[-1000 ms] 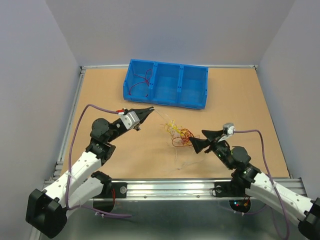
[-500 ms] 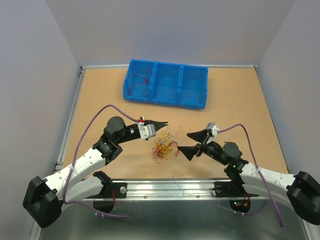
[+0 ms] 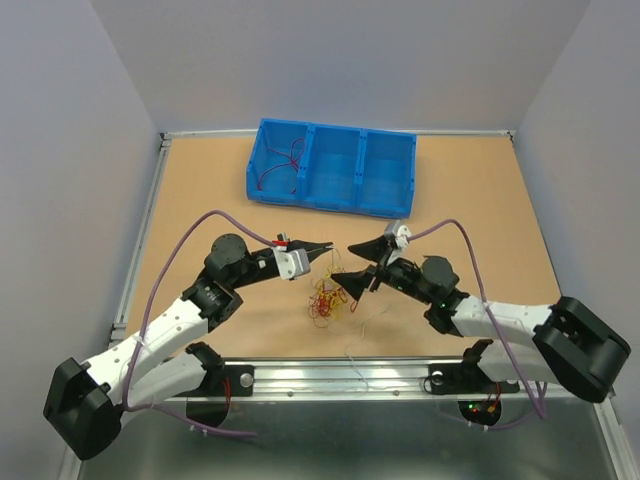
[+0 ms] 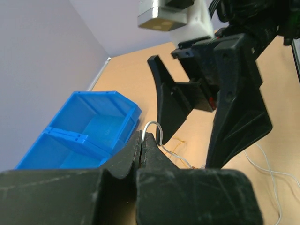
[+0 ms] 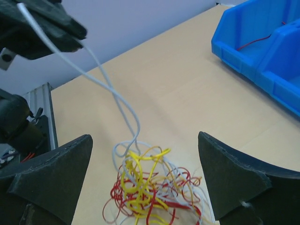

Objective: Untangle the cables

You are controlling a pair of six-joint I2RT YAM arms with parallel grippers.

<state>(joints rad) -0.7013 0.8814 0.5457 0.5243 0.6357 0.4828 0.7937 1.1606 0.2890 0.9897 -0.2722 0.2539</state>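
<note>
The counter point(image 3: 480, 210) has a flat, light brown top. 3 plain walls stand around it: a back wall point(image 3: 330, 60), a left wall point(image 3: 60, 150) and a right wall point(image 3: 590, 130). All 3 are pale grey with a bit of purple. A thin silver strip point(image 3: 141, 230) runs down the counter's left side. A wide silver rail point(image 3: 300, 378) lies along its near edge. The light is soft and even.

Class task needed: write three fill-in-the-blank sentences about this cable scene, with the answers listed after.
The left gripper is shut on a ____ cable.
The right gripper has its jaws ____, over the tangle.
A ____ wire lies in the blue bin.
Answers: white; open; red.
</note>
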